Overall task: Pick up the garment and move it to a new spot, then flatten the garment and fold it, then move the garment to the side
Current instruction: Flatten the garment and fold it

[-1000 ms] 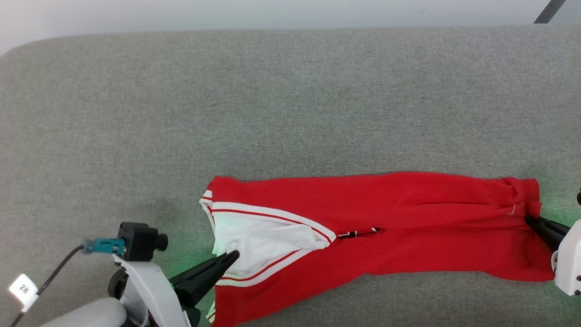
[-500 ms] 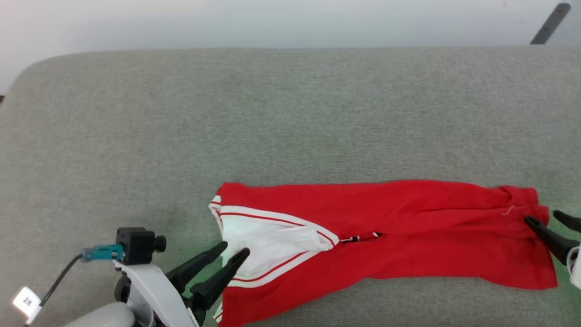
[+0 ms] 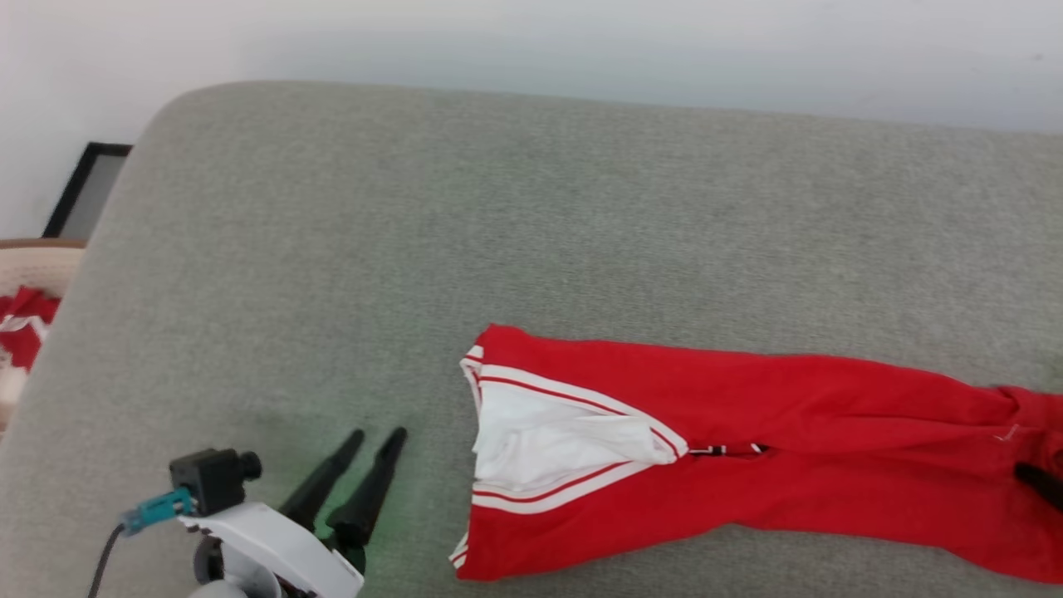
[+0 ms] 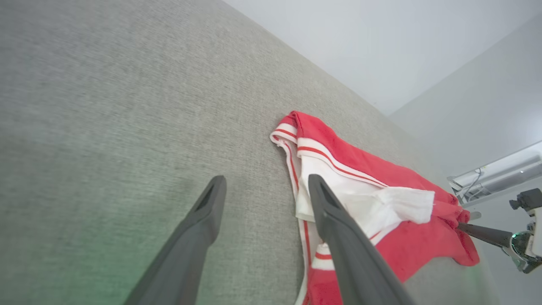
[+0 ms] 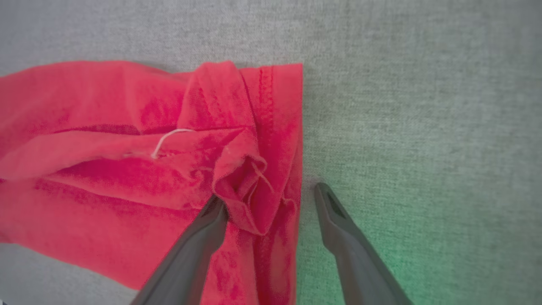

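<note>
Both grippers have let go since 1 second ago – the left gripper (image 3: 378, 432), then pinched shut on the white collar panel, now sits off the cloth with its 2 dark fingers spread over bare grey cushion (image 3: 531, 249), a strip of cushion showing between them and the garment's (image 3: 747, 473) collar end. The head camera has also swung, so the whole scene sits further right in that view. The right gripper (image 5: 270, 194), clamped on the hem end 1 second ago, now stands wide as well: in its wrist view 1 finger lies over the bunched red hem and the other over grey cushion, with the stitched hem edge running between them and nothing pinched. The garment lies on the cushion as a long red band folded lengthwise, stretched across the lower right of the head view; its collar end, with the white panel (image 3: 556, 440) and red-and-white striped trim, points toward the left gripper, and its hem end reaches the right one. A sliver of black-and-white lettering (image 3: 727, 450) peeks from the fold line. A loose white thread (image 5: 163, 142) curls on the crumpled hem – whether the right gripper's finger above the cloth touches it I cannot tell.
</note>
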`<state>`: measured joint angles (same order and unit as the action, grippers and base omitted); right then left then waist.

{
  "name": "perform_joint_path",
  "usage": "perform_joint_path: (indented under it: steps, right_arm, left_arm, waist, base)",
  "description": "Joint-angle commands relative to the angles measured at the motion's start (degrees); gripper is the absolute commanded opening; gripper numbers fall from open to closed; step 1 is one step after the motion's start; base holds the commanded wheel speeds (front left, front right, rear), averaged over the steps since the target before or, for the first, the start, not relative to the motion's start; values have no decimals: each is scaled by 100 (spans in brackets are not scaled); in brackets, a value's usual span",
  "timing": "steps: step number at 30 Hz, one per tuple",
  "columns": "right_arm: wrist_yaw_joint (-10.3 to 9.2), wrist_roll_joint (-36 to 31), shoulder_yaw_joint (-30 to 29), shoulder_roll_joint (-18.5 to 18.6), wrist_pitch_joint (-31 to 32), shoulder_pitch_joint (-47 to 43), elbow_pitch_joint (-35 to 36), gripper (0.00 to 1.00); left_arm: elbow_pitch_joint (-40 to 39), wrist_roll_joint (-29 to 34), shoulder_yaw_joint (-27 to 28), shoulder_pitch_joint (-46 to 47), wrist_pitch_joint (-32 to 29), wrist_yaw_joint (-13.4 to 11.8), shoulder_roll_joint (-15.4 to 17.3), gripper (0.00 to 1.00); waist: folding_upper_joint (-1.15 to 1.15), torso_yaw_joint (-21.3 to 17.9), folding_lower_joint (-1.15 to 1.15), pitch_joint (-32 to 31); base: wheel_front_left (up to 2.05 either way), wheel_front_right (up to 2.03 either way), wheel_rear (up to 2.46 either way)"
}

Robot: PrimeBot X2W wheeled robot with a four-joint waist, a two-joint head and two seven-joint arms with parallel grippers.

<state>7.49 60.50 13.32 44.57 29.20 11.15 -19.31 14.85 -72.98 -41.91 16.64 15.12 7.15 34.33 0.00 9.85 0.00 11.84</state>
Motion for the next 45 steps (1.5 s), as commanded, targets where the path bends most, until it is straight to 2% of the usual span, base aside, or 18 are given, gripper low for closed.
perform_joint_path:
  steps: [1, 8, 14, 19, 21, 22, 23, 24, 27, 39, 45]
  right_arm:
    - [1, -21, 20, -126, 187, 44, -105, 100]
    - [2, -237, -14, -429, 921, 377, -409, 100]
    - [3, -538, -175, -731, 1405, 595, -597, 100]
    - [3, -860, -335, -1060, 1606, 675, -753, 100]
    - [3, -1022, -380, -1217, 1623, 695, -800, 100]
    - [3, -1091, -401, -1293, 1628, 714, -814, 45]
    - [3, -1164, -437, -1371, 1597, 742, -815, 12]
    - [3, -1230, -475, -1437, 1556, 773, -803, 0]
    - [3, -1313, -659, -1538, 1499, 809, -737, 0]
    - [-5, -1685, -1859, -1203, 1070, 914, -620, 0]
    - [-4, -2055, -2746, -841, 797, 824, -847, 0]
  left_arm:
    - [66, 314, 331, -147, -2, 37, -155, 100]
    - [-44, 2251, 1754, -364, -2, 36, -652, 100]
    - [-347, 3969, 2956, -593, -2, -57, -1251, 100]
    - [-301, 4993, 3397, -772, -1, -55, -1631, 100]
    - [-255, 5152, 3510, -791, -1, -24, -1813, 100]
    - [-201, 5279, 3536, -821, -1, -14, -1840, 100]
    - [-171, 5350, 3570, -832, -1, -5, -1884, 100]
    - [-150, 5378, 3614, -823, -1, 1, -1950, 100]
    - [-116, 5493, 3747, -818, -1, 30, -2018, 100]
    - [-271, 5813, 4188, -978, -1, 37, -2033, 100]
    - [-397, 5955, 4356, -1082, -1, 38, -2010, 100]
  waist:
    - [0, 137, 0, -27]
    - [0, 176, 0, -23]
    - [0, 147, 0, -18]
    - [0, 89, 0, 39]
    - [0, 67, 0, 80]
    - [0, 51, 0, 107]
    - [0, 34, 0, 136]
    - [0, 18, 0, 161]
    - [0, -43, 0, 217]
    - [0, -455, 0, 283]
    - [0, -622, 0, 311]
  base:
    - [0, 0, 0]
    - [0, 0, 0]
    - [0, 0, 0]
    - [0, 0, 0]
    - [0, 0, 0]
    - [0, 0, 0]
    - [0, 0, 0]
    - [0, 0, 0]
    - [0, 0, 0]
    - [0, 0, 0]
    - [0, 0, 0]
